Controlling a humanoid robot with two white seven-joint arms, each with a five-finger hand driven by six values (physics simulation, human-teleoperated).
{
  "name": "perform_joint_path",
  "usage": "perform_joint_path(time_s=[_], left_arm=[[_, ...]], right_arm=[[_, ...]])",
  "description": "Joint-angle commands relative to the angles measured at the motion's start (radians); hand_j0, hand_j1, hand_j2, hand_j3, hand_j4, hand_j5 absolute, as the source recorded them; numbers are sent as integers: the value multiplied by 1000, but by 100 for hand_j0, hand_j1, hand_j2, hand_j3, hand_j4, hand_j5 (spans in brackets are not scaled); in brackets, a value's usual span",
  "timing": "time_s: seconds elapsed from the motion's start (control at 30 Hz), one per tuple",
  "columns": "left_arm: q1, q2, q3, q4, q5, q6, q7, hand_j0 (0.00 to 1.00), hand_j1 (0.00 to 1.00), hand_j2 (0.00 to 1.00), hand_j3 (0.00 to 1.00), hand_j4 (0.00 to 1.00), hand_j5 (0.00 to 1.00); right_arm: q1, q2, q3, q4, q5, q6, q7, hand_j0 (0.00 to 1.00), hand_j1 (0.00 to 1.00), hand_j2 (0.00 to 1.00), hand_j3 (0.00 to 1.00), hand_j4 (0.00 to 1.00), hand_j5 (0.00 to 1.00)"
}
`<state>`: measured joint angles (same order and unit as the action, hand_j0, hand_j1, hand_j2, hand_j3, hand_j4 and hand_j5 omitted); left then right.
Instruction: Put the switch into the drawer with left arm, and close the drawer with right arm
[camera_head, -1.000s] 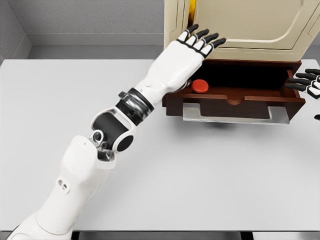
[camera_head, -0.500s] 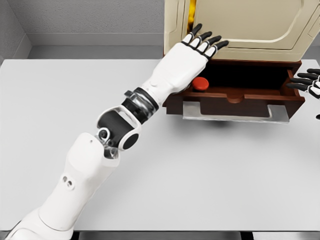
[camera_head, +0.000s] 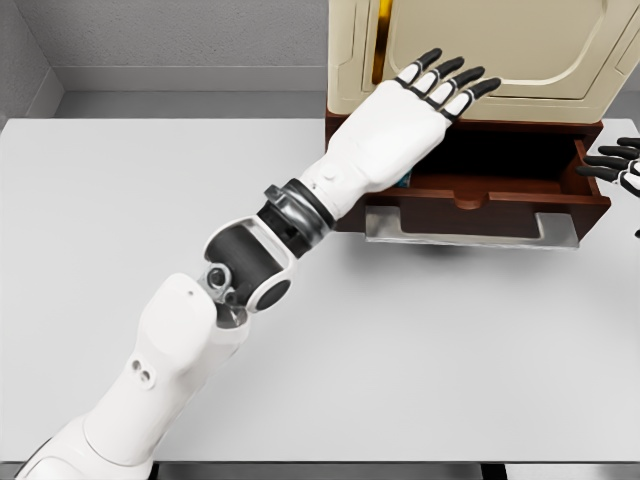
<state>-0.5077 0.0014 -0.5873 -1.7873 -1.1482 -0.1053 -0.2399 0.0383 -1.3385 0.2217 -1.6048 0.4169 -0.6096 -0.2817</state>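
The dark brown drawer (camera_head: 500, 205) stands pulled out under a cream cabinet (camera_head: 520, 50), with a grey metal handle (camera_head: 470, 229) on its front. My left hand (camera_head: 440, 92) lies flat above the drawer's left half, its fingers straight and spread, holding nothing. The switch with its red button is hidden under that hand and wrist; only a small teal sliver (camera_head: 404, 181) shows at the wrist's lower edge. My right hand (camera_head: 615, 165) hangs at the picture's right edge beside the drawer's right end, fingers extended and apart from the wood.
The cabinet with the drawer stands at the back right of a white table (camera_head: 420, 360). A grey wall runs behind the table. My left arm crosses the table diagonally from the lower left.
My left hand has slid right and farther over the drawer, and it now covers the red button that showed before. The right hand has barely moved.
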Motion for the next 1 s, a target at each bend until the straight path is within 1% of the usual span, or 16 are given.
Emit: perform_joint_path(time_s=[0.0, 0.13, 0.2, 0.33, 0.4, 0.43, 0.5, 0.53, 0.6, 0.63, 0.7, 0.77, 0.8, 0.9, 0.93, 0.97], left_arm=[[-2, -1, 23, -14, 47, -5, 1, 100, 100, 100, 100, 100, 100], [-6, -1, 50, -15, 51, -5, 4, 100, 100, 100, 100, 100, 100], [-11, -1, 72, -15, 99, -56, 4, 100, 100, 100, 100, 100, 100], [-11, 109, 172, -15, 268, -330, 5, 100, 100, 100, 100, 100, 100], [-9, 199, 218, -15, 381, -487, 7, 100, 100, 100, 100, 100, 100], [-9, 253, 241, -15, 461, -506, 7, 100, 100, 100, 100, 100, 100], [0, 357, 293, -15, 577, -506, 7, 100, 100, 100, 100, 100, 100], [6, 390, 326, -15, 613, -506, 7, 100, 100, 100, 100, 100, 100], [44, 451, 399, -14, 677, -506, 7, 100, 100, 100, 100, 100, 100], [81, 486, 437, -14, 702, -506, 7, 100, 100, 100, 100, 100, 100], [163, 577, 472, -14, 703, -506, 7, 100, 100, 100, 100, 100, 100], [219, 660, 503, -14, 708, -506, 7, 100, 100, 100, 100, 100, 100], [250, 658, 524, -9, 714, -506, 7, 100, 100, 100, 100, 100, 100], [391, 638, 679, 40, 713, -506, 5, 100, 100, 100, 100, 100, 100], [416, 618, 707, 74, 714, -506, 4, 100, 100, 100, 100, 100, 100], [422, 598, 722, 135, 714, -506, 4, 100, 100, 100, 100, 100, 100]], right_arm=[[0, -2, -1, 2, -7, -1, -1, 100, 100, 100, 100, 100, 100], [0, -2, -1, 0, -7, -1, -1, 100, 100, 100, 100, 100, 100], [2, -2, -1, 0, -7, -1, -1, 100, 100, 100, 100, 100, 100], [6, -4, -1, -1, -9, -1, -1, 100, 100, 100, 100, 100, 100], [6, -2, -1, -3, -9, -1, -1, 100, 100, 100, 100, 100, 100], [6, -2, -1, -1, -10, -1, -1, 100, 100, 100, 100, 100, 100], [6, -2, -1, 0, -13, -1, -7, 100, 100, 100, 100, 100, 100], [6, -1, -1, 3, -13, -1, -8, 100, 100, 100, 100, 100, 100], [6, -1, -1, 13, -15, -1, -10, 97, 97, 97, 97, 97, 97], [6, 1, -1, 13, -15, -1, -10, 95, 95, 95, 95, 95, 95], [6, 2, -2, 13, -15, -1, -10, 92, 92, 92, 92, 92, 92], [6, 4, -2, 13, -15, -1, -10, 92, 92, 92, 92, 92, 92], [6, 4, -2, 13, -15, -1, -10, 92, 92, 92, 92, 92, 92], [3, 4, -2, 13, -15, -1, -10, 82, 82, 82, 82, 82, 82], [3, 5, -4, 11, -17, -1, -10, 82, 82, 82, 82, 82, 82], [3, 5, -4, 9, -17, -1, -11, 82, 82, 82, 82, 82, 82]])
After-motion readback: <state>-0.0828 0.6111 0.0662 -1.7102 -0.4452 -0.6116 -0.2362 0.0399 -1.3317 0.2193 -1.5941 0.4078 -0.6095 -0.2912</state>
